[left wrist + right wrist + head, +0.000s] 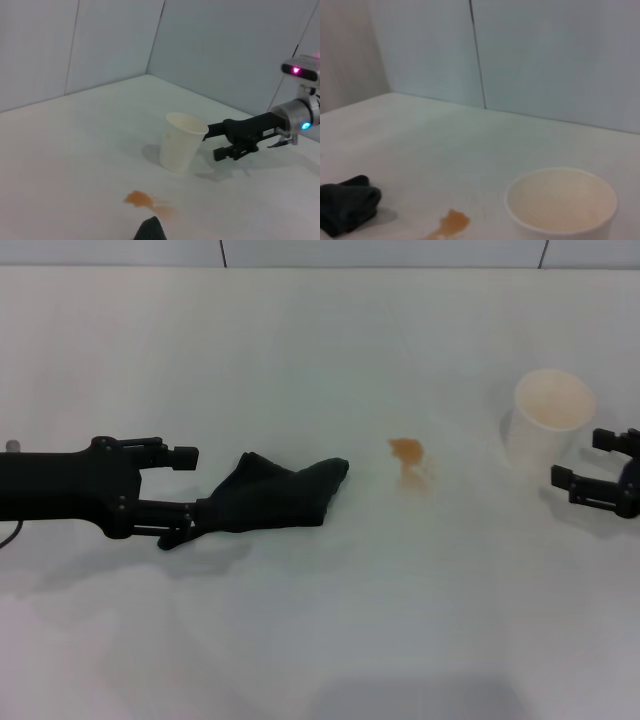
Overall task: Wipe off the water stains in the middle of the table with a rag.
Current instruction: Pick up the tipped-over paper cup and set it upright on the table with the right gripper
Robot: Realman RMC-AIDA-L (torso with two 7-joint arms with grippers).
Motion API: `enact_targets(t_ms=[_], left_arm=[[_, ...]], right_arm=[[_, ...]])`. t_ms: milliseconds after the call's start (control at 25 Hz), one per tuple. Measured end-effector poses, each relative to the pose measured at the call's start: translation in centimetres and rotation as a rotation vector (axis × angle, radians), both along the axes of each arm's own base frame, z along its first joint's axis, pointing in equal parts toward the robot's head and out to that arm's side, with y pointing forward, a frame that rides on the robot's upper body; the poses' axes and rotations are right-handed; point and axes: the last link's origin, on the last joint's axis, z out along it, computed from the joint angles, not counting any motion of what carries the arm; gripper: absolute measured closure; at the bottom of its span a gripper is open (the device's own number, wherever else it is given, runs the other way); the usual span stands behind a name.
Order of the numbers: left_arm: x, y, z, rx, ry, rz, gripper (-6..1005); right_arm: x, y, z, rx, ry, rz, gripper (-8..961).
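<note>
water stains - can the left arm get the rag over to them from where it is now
Probably yes. The left gripper is open above the rag on the table, and only bare surface lies between the rag's tip and the water stains. The cup and right gripper sit beyond, out of the path.

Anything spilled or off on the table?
Yes: a small orange-brown liquid blot sits mid-table on the white table, between the dark rag below the left gripper and the upright white paper cup.

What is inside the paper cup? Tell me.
The cup stands upright beside the right gripper. Its pale inner wall shows a faint orange tint and no object. The lower wall and bottom are hidden below the picture's edge.
</note>
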Motion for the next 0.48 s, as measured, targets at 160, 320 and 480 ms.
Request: enact_targets(t_ms=[160,320,480], left_arm=[[0.0,0.0,0.0,0.000,0.000,-0.001,151],[0.0,0.0,0.0,0.001,0.000,-0.004,151],[0.0,-0.1,0.0,0.001,0.000,-0.006,152]], right_arm=[[-0.1,-1.4,0.9,-0.001,0.024,0.034,80],[-0.9,-2.4,1.7,-0.012,0.061,0.099,80],[-2.2,-2.9,2.5,-0.024,0.112,0.176,80]])
